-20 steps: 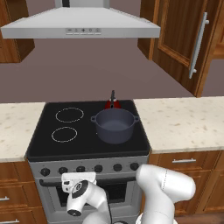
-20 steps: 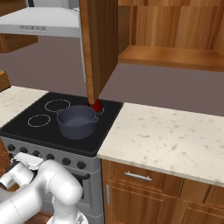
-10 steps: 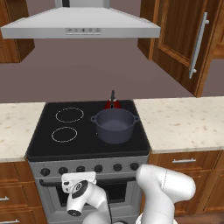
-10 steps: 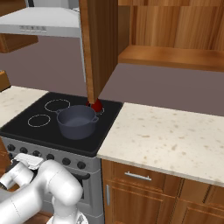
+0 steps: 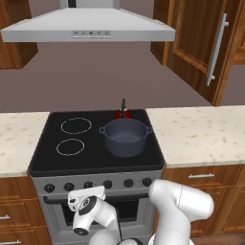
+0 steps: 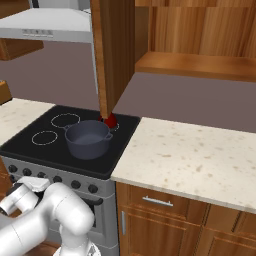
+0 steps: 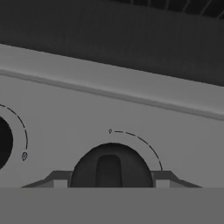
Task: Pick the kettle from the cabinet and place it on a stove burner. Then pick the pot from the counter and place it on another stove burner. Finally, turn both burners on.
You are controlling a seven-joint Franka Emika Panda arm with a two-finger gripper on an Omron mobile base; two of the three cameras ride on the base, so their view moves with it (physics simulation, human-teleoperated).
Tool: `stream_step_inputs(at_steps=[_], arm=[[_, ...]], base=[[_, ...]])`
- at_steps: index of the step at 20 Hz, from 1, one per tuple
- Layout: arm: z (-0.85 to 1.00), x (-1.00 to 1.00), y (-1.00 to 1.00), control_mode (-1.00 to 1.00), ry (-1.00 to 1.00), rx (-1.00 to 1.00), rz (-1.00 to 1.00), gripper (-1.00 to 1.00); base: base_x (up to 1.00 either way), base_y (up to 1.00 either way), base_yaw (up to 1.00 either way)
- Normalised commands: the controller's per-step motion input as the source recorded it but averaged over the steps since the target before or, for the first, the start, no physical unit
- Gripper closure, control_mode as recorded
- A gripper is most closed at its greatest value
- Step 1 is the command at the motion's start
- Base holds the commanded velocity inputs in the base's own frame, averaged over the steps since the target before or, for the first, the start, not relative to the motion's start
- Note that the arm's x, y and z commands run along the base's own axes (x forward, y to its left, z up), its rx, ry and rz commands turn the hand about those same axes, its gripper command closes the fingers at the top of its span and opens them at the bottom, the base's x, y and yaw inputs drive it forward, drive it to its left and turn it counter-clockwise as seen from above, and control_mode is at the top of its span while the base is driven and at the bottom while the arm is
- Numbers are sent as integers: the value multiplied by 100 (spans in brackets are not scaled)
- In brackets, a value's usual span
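pot (image 5: 125, 138) on cooktop (image 5: 52, 160) right | kettle (image 5: 123, 114) behind pot | 2 burners (image 5: 70, 146) left

Showed a plain mauve-grey back wall (image 5: 95, 76) under a silver steel range hood (image 5: 88, 26). Brown wood base drawers with silver bar handles (image 6: 165, 210) below. Even, soft light, without hard shadows.

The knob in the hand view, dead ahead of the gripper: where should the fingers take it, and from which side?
Grip the raised bar across the knob, one finger on each flat side. The bar stands upright in the hand view, and the gripper already straddles the knob with a finger on either side, so coming straight at the stove's front panel looks best.
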Motion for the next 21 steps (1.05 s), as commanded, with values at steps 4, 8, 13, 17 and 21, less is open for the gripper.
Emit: stream_step_inputs(at_steps=[4, 8, 13, 17, 21], arm=[[12, 0, 0, -100, 3, -13, 0, 100], [9, 0, 0, -100, 3, -15, 0, 100], [8, 0, 0, -100, 3, -15, 0, 100], [7, 0, 0, -100, 3, -14, 0, 100], [4, 0, 0, -100, 4, -15, 0, 100]], base=[[0, 0, 0], [0, 0, 0], [0, 0, 0], [0, 0, 0], [0, 0, 0]])
